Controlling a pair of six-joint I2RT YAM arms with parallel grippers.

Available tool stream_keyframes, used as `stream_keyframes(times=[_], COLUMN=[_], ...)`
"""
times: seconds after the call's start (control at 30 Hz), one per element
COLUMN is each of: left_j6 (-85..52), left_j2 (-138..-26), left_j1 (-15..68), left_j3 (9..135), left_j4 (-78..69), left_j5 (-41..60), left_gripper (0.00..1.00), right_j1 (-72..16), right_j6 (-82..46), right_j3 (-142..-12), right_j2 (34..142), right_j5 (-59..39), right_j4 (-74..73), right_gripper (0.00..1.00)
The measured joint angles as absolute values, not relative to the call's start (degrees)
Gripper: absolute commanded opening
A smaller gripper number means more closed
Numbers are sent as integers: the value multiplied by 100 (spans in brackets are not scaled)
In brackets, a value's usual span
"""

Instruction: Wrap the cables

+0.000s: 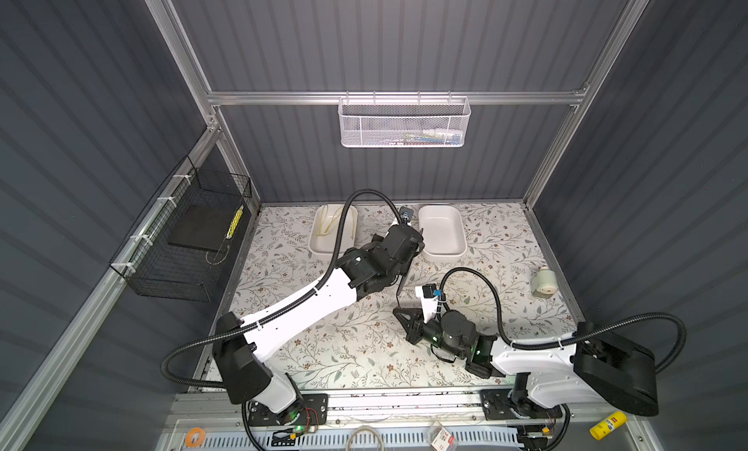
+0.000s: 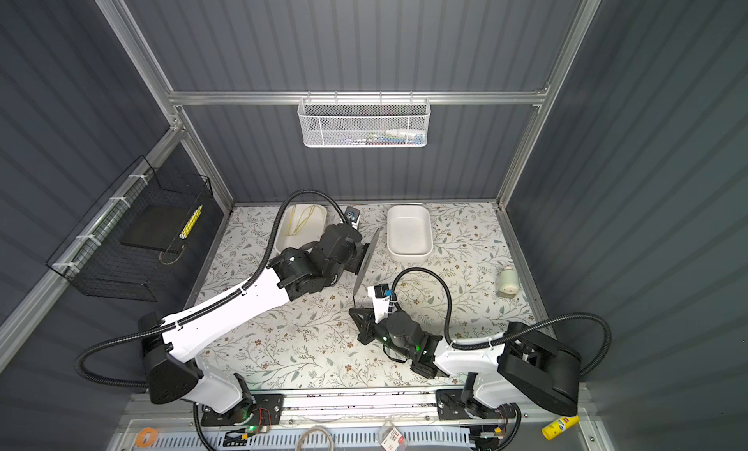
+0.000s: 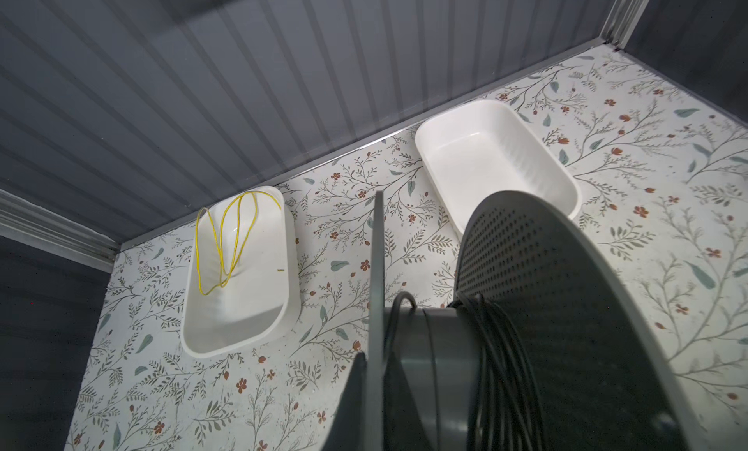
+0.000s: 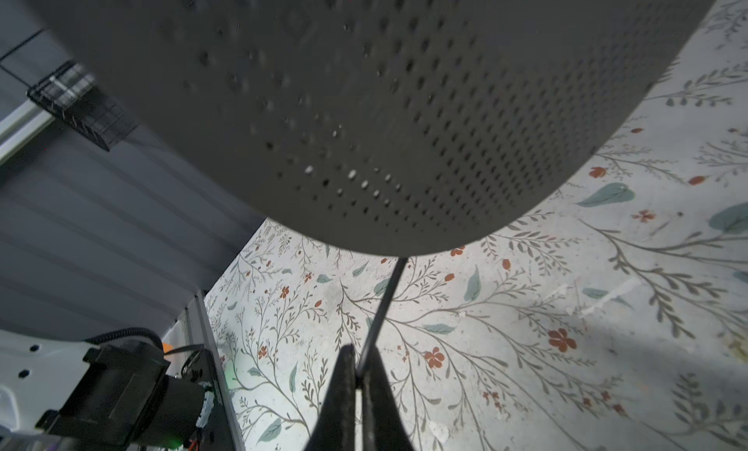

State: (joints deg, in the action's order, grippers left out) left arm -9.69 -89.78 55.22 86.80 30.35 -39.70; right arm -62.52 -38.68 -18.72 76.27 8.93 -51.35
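Observation:
A grey spool (image 3: 566, 307) with perforated flanges hangs above the table, and my left gripper (image 3: 378, 362) is shut on its thin flange (image 3: 378, 246). The black cables (image 3: 502, 348) lie in several turns round the hub, close to the perforated flange. One strand (image 4: 384, 299) runs down from the spool's rim to my right gripper (image 4: 361, 358), which is shut on it well above the floral table. In both top views the spool (image 2: 366, 263) sits mid-table at my left gripper (image 1: 409, 250), with my right gripper (image 2: 355, 312) just below it.
A white tray (image 1: 324, 246) holding a thin yellow cord and an empty white tray (image 1: 441, 250) stand at the back. A small white and green object (image 1: 544, 285) lies at the right. A black wire basket (image 1: 182, 242) hangs on the left wall.

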Motion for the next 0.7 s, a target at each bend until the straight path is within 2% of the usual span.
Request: stream_keyframes(times=[0.3, 0.7], left_j6=[-408, -78], left_j2=[-9719, -10409], left_j1=[5618, 5675], left_j3=[8578, 8300], left_j4=[2550, 2217], left_j5=[-4663, -5179], left_gripper=[0, 0], right_j1=[-6451, -6451], right_j6=[-4407, -5146], right_j3=[-1977, -1857], right_j2=[7972, 8890], right_j5=[1533, 1743], right_j4=[-5371, -6318], right_gripper=[0, 0])
